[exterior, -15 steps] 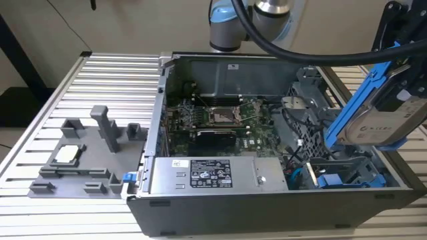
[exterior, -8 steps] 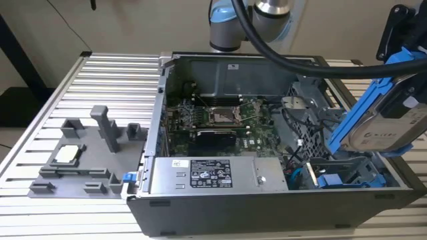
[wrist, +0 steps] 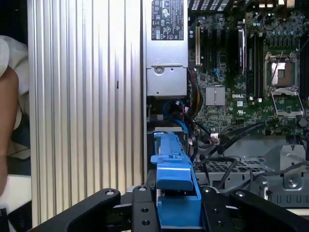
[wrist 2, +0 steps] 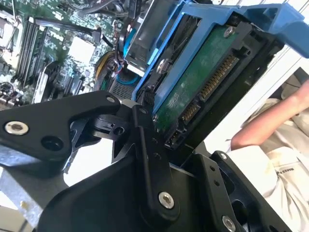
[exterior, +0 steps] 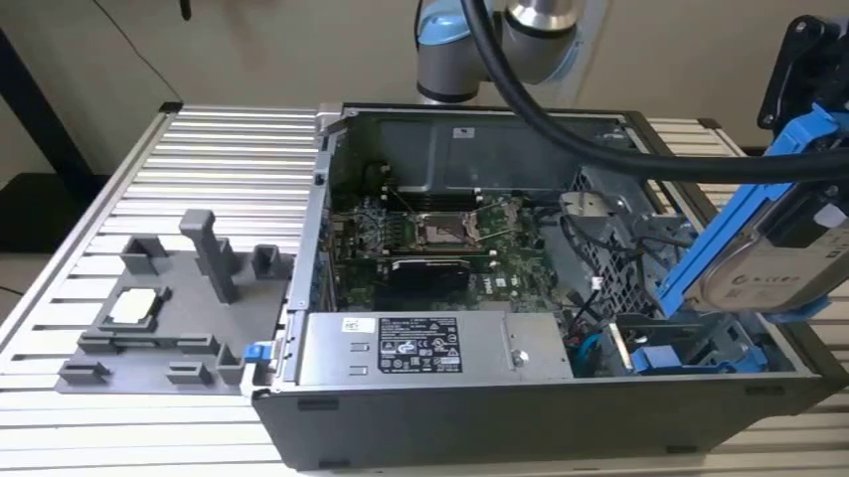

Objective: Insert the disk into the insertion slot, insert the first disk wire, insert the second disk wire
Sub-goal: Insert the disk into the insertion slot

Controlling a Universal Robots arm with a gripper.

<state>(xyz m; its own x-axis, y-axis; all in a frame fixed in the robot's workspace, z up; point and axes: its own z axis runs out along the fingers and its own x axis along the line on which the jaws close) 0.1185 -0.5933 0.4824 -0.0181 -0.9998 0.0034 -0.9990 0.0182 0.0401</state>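
Bright, even light, with soft shadows inside the case (exterior: 531, 422)

No print was legible. The disk (exterior: 776, 260) bore a white label (exterior: 757, 288) and the power supply (exterior: 531, 348) a sticker (exterior: 418, 345), both too small to read.

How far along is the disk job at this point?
Done: nothing yet. In hand: the claw is shut on the disk, which hangs tilted above the bay at the corner of the case on the exterior view's right. Left: the disk is not seated in the bay, and its connectors are bare, with nothing plugged in.
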